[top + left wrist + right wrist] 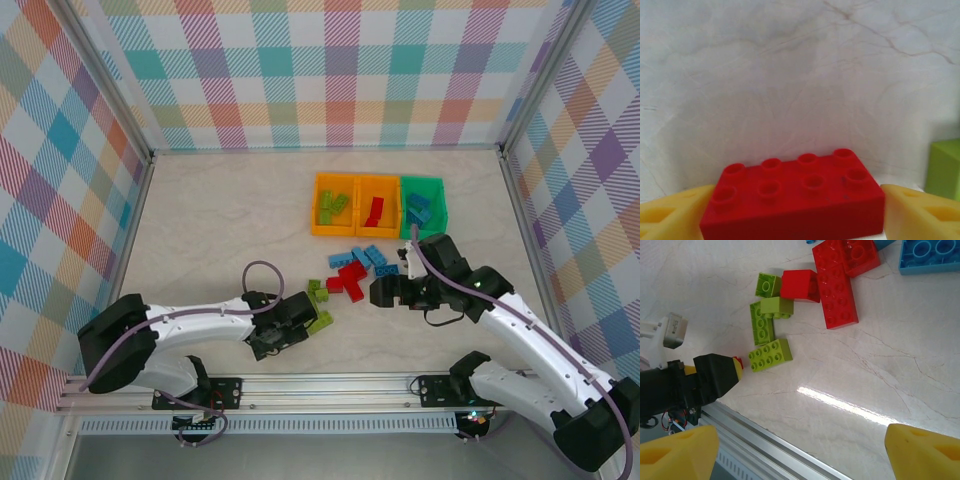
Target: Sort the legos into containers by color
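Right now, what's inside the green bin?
Light blue legos lie in the green bin; their count is unclear, and whatever sits beneath them is covered.

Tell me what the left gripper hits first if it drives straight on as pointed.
Probably the tabletop lying just past its tip. The left gripper is closing on a red brick; its wrist view puts the green one off to the right.

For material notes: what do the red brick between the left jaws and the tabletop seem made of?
The red brick: likely moulded plastic, smooth, faint sheen, crisp studs. The tabletop: pale, veined, glossy, marble-look; stone or laminate, unclear.
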Motion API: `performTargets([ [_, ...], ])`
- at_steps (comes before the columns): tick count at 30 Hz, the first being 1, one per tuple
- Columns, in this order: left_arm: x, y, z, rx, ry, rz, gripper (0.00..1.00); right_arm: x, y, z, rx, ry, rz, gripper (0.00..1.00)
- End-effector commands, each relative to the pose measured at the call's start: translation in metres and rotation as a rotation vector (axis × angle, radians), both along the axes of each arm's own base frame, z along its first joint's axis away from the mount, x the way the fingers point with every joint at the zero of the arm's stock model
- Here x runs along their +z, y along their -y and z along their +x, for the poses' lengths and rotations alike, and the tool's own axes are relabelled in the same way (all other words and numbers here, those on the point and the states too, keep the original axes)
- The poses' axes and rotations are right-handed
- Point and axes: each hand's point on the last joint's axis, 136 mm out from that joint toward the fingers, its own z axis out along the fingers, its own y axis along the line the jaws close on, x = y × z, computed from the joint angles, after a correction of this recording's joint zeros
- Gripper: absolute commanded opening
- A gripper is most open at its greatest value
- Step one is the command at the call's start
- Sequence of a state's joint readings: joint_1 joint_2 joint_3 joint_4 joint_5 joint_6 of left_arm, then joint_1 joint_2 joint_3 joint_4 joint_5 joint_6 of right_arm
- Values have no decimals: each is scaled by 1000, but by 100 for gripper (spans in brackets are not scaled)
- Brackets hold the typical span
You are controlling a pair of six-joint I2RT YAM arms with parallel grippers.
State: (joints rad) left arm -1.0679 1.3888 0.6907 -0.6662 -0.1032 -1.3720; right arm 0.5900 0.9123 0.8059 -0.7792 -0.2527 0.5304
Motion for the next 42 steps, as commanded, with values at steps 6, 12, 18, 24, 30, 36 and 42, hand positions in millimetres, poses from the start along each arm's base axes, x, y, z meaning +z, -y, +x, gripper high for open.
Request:
performTargets([
  [6, -2, -10, 8, -3, -5, 33, 55, 1, -11, -18, 113, -23, 56, 87],
  [12, 49, 25, 45, -165, 181, -102, 46, 16, -20, -22, 152, 3, 137, 87],
  [18, 125, 74, 118, -276, 421, -173, 46, 34, -2, 11, -3, 199, 83, 89],
  [24, 158, 135, 214, -310, 542, -149, 46, 41, 24, 34, -158, 321, 1, 90],
  [30, 145, 200, 287, -326, 525, -183, 49, 39, 31, 26, -180, 306, 0, 91],
  [36, 126, 235, 340, -373, 534, -201, 60, 33, 37, 17, -205, 284, 10, 91],
  [42, 143, 251, 344, -445, 569, -275, 81, 22, 40, 16, -217, 264, -8, 91],
])
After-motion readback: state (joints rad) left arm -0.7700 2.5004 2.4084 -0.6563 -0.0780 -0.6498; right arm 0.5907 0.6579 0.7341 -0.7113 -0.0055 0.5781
